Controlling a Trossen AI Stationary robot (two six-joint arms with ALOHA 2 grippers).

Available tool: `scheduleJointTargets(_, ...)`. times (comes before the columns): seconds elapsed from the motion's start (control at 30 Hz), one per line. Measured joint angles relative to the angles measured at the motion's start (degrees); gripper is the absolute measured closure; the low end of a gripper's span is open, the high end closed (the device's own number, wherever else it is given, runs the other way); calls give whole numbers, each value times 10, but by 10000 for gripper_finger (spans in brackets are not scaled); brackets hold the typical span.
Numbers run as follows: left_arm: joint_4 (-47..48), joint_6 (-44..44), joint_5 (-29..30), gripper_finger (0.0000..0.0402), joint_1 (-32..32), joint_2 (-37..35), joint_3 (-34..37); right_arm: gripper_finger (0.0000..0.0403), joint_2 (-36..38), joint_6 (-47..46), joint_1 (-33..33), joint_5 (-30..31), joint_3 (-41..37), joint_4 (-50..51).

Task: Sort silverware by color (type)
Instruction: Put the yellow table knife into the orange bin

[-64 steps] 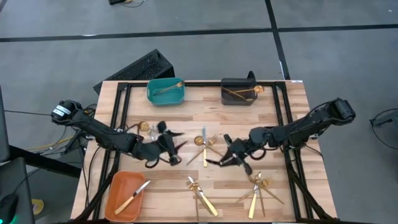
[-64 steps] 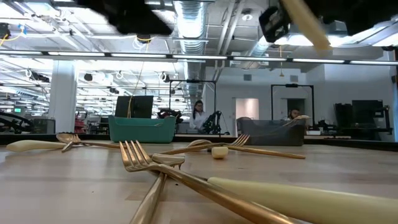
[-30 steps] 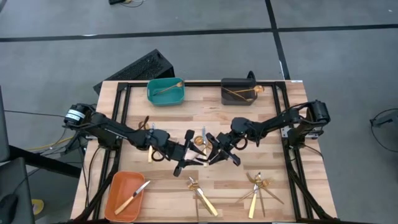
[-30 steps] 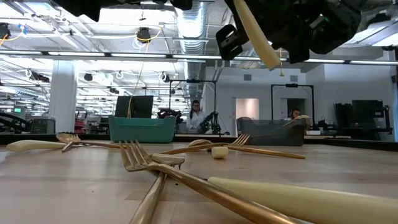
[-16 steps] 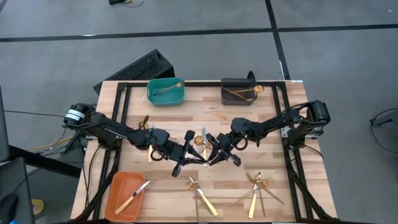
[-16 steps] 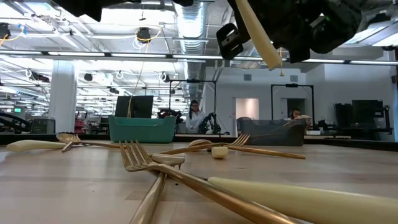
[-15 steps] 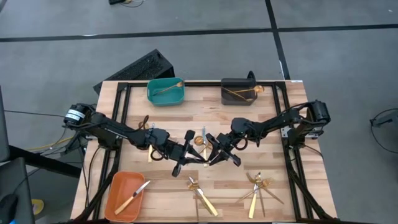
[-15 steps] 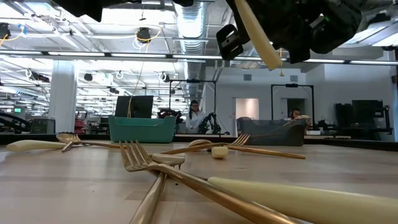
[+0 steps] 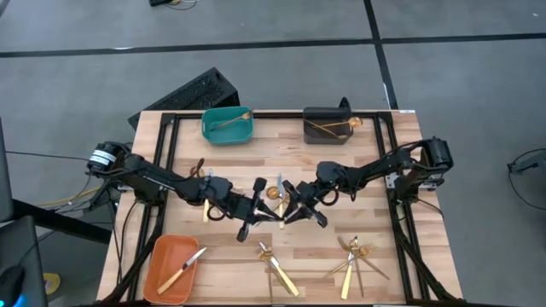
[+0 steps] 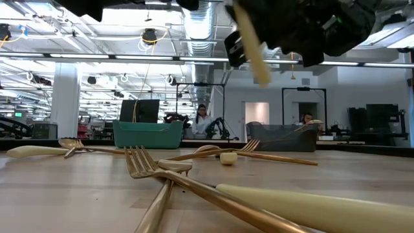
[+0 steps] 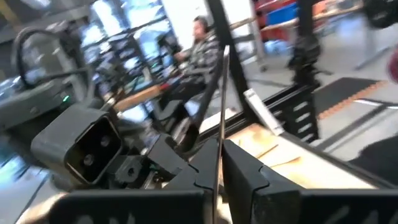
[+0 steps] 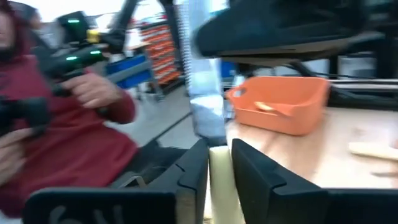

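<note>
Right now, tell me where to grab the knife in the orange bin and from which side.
Take the knife by its cream handle, coming straight down. It lies diagonal in the orange bin with its blade propped over the rim, so close across the handle's width; the walls likely block any sideways approach.

Gold silverware [image 9: 354,256] — loose crossed clusters on table, some in bins.

Both arms were matte black, built of slim jointed links with rounded joint housings. Left arm [image 9: 153,181] carried a white-and-silver fitting at its base, with black cables trailing off the surface edge. Right arm [image 9: 388,170] had a bulkier dark shoulder housing. Wrist views showed angular black fingers [image 12: 252,171].
</note>
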State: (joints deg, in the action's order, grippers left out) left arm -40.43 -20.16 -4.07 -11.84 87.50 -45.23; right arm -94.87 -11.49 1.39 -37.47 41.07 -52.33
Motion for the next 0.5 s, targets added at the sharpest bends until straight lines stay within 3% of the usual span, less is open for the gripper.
scheduleJointTargets(0.13,47,12,104,401,-14,-10,-1,261,0,-10,-6,51,-1,7)
scheduleJointTargets(0.3,204,66,280,401,-48,-81,0,224,12,-65,-33,141,1,64)
scheduleJointTargets(0.4,333,155,378,401,-80,-149,0,215,14,-89,-49,195,-1,117)
scheduleJointTargets(0.5,465,283,412,401,-111,-223,0,216,16,-91,-58,228,0,148)
